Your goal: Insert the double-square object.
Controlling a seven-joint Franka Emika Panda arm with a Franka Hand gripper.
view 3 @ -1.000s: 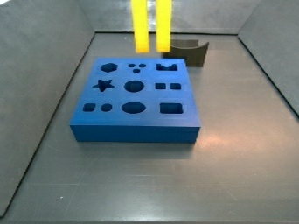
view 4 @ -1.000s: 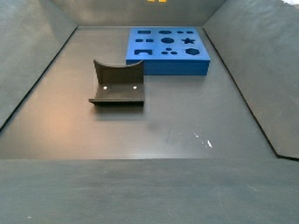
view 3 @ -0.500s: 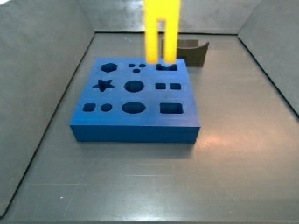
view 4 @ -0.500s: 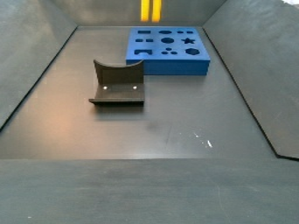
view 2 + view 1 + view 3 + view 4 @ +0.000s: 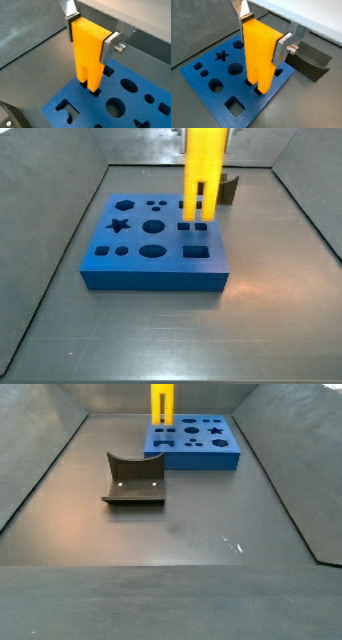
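Two steps look done, grasp and carry; the drop into the holes is left. Nearest in a side view stands the fixture (image 5: 134, 480) on the counter (image 5: 201, 534); beyond it the blue block (image 5: 194, 442). Above the block the gripper (image 5: 262, 36) hangs, fingers (image 5: 282, 47) pinching the double-square object (image 5: 260, 55) upright; its prong tips sit at the paired square holes (image 5: 193, 226), barely entered if at all.

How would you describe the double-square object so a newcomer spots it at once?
Find the blue block on the dark floor. Standing upright over its edge, clamped in the tool, is the double-square object: the only bright yellow piece, a tall slab splitting into two square prongs.
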